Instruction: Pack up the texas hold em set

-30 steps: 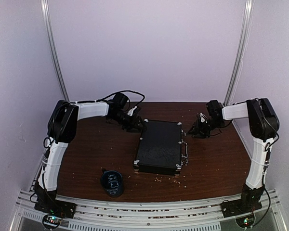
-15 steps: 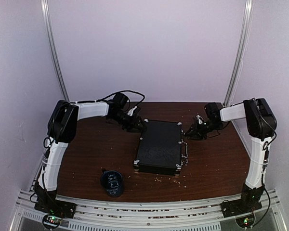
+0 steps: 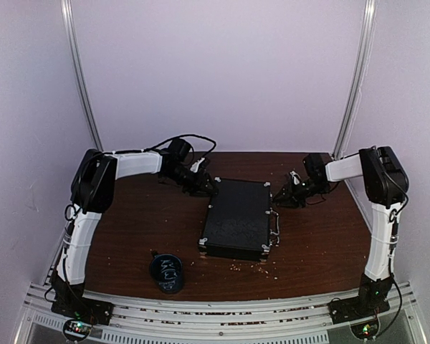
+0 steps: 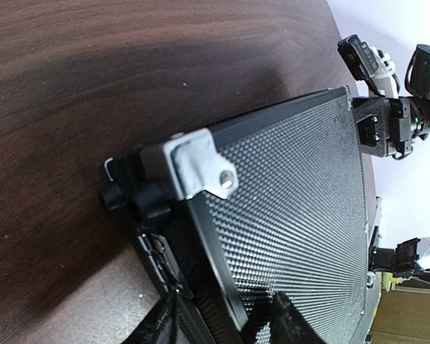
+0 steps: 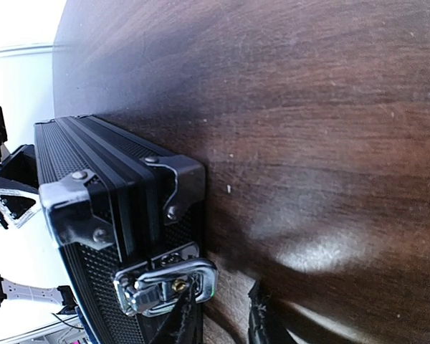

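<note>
Top external: one case (image 3: 236, 218), one cup (image 3: 167, 272), left end effector (image 3: 211, 188), right end effector (image 3: 279, 196).

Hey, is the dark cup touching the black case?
Apart. The top external view shows bare tabletop between the cup and the case.

Robot lab test cell: plain pale walls (image 3: 222, 72), metal corner uprights (image 3: 84, 86), slotted aluminium rail (image 3: 215, 315) carrying two arm bases (image 3: 79, 307), brown wood-grain tabletop (image 3: 129, 229)

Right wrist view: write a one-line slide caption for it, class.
Right pincer, fingers apart, poised at the silver latch of the closed black case on the brown table.
</note>
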Tool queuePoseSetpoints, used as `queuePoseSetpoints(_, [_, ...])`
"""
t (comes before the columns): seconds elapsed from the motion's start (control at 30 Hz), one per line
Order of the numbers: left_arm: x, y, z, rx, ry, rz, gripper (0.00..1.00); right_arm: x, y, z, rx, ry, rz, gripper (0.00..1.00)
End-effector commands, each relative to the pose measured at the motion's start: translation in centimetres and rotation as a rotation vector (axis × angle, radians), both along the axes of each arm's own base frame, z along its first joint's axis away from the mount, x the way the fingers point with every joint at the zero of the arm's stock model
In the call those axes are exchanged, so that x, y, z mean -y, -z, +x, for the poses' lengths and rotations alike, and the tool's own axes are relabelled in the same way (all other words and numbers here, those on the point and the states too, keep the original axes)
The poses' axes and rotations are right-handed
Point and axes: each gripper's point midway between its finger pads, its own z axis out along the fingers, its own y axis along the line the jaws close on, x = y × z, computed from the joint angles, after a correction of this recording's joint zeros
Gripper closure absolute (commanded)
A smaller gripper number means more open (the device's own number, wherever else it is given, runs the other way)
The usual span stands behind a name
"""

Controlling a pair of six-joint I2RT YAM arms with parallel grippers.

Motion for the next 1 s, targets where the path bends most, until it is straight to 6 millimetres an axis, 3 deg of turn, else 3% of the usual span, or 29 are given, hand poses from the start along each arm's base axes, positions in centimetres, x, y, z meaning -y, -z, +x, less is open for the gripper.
queuePoseSetpoints(0.0, [0.3,1.7,-0.6,-0.019,0.012,0.014,0.57,-0.9,2.9,-0.3,-0.044,-0.004,-0.04,0.77])
queuePoseSetpoints(0.7, [1.9,1.4,-1.5,-0.02,0.071,-0.026,0.64,-4.1,3.7,-0.9,-0.054,-0.067,0.0,0.94])
queuePoseSetpoints(0.97, [1.2,0.7,-0.6,0.029,0.035,0.017,0.61,-4.0,2.3,-0.1,-0.005,-0.045,-0.022,0.95])
